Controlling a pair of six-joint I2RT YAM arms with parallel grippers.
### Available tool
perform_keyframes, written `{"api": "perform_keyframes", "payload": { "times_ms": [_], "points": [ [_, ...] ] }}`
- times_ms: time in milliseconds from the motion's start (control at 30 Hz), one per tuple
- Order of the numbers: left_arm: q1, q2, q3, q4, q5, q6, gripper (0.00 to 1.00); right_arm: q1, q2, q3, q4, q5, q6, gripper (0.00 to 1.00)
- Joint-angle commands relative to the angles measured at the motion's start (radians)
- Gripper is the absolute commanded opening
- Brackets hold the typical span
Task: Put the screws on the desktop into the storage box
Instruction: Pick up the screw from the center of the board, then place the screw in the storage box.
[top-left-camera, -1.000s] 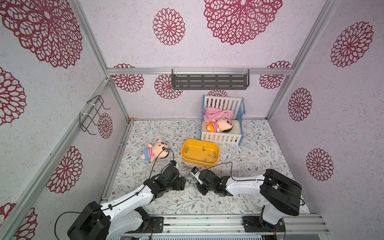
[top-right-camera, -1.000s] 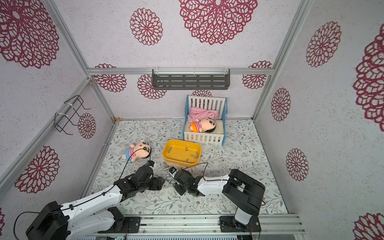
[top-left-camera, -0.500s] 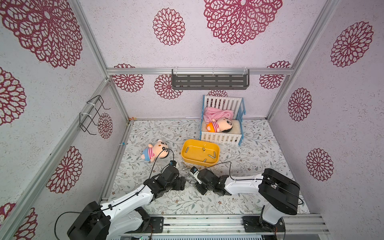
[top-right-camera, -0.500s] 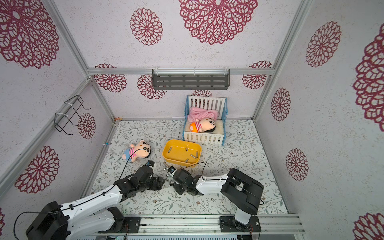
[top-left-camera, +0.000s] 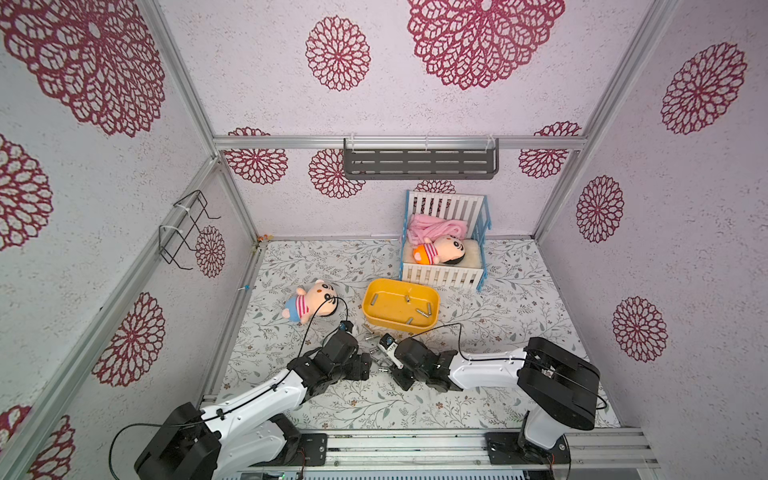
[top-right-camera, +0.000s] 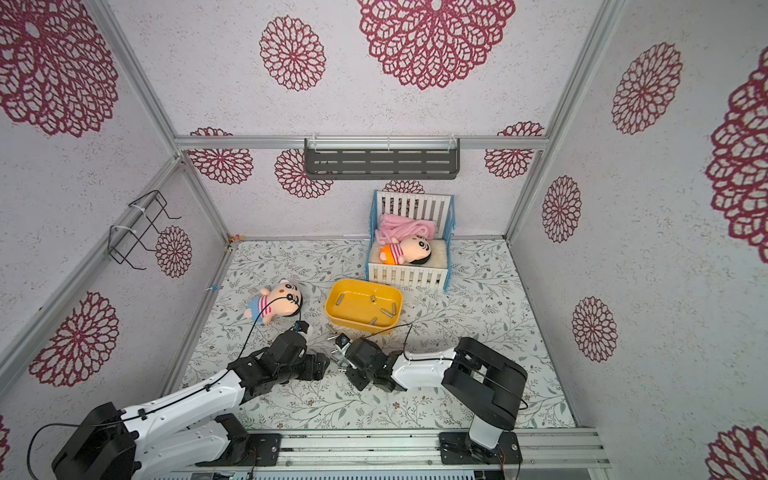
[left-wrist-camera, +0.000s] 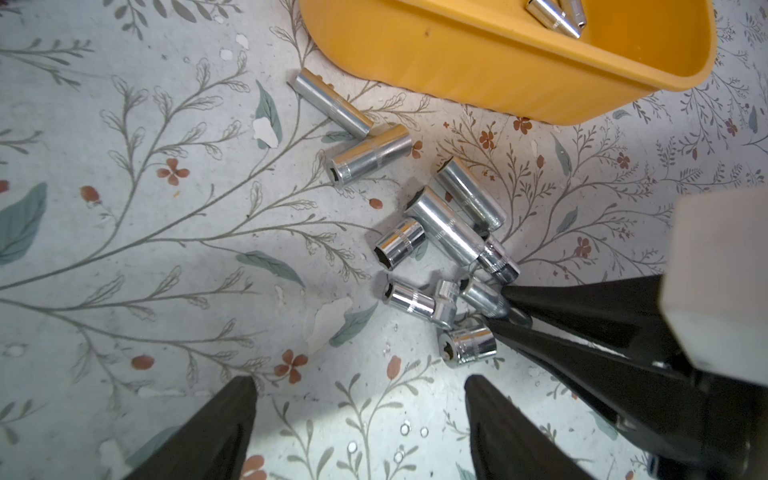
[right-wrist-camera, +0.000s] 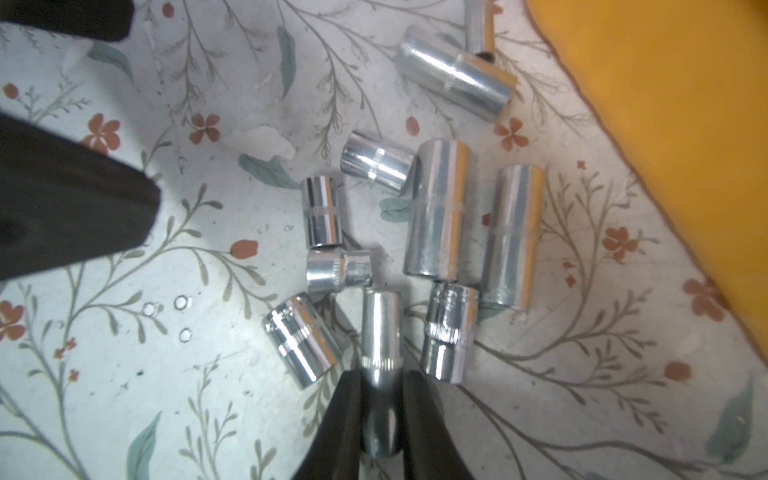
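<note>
Inside the shallow, round-cornered yellow plastic storage box (top-left-camera: 390, 311), five or six small shiny silver metal screws (top-left-camera: 423, 310) already lie loose, so the task looks less than half done. Roughly ten more sit in a tight cluster (left-wrist-camera: 444, 232) on the desktop (left-wrist-camera: 124, 249), a flat white surface printed with grey-green vines and small brown flowers, just beside the box's near wall.

The right gripper (right-wrist-camera: 380, 376) pinches one short screw (right-wrist-camera: 379, 328) at the cluster's edge between narrow black fingers. Whether it is clear of the surface I cannot tell. The left gripper (left-wrist-camera: 357, 382) hovers nearby, spread wide and empty.

These pieces are smooth, mirror-bright hollow cylinders of differing lengths, some with a knurled band. They look likely to roll, and several touch. The printed surface is matte, scuffed and flaking in patches. The box wall is smooth and faintly glossy.
</note>
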Motion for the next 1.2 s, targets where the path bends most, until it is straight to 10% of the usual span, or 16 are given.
{"api": "perform_keyframes", "payload": {
  "times_ms": [0,400,867,1167],
  "points": [
    [0.002,-0.008,0.021,0.007,-0.006,0.005,0.84,0.010,-0.065,-0.001,0.000,0.015,-0.014,0.12],
    [0.002,-0.055,0.009,0.001,-0.031,0.007,0.85,-0.027,-0.308,0.028,-0.067,0.092,0.049,0.08],
    [-0.012,0.023,0.043,0.001,-0.017,0.016,0.84,-0.393,-0.024,0.366,-0.127,0.014,0.131,0.13],
    [-0.032,0.030,0.045,0.005,-0.037,0.011,0.84,-0.418,-0.014,0.369,-0.147,-0.032,0.136,0.49]
  ]
}}
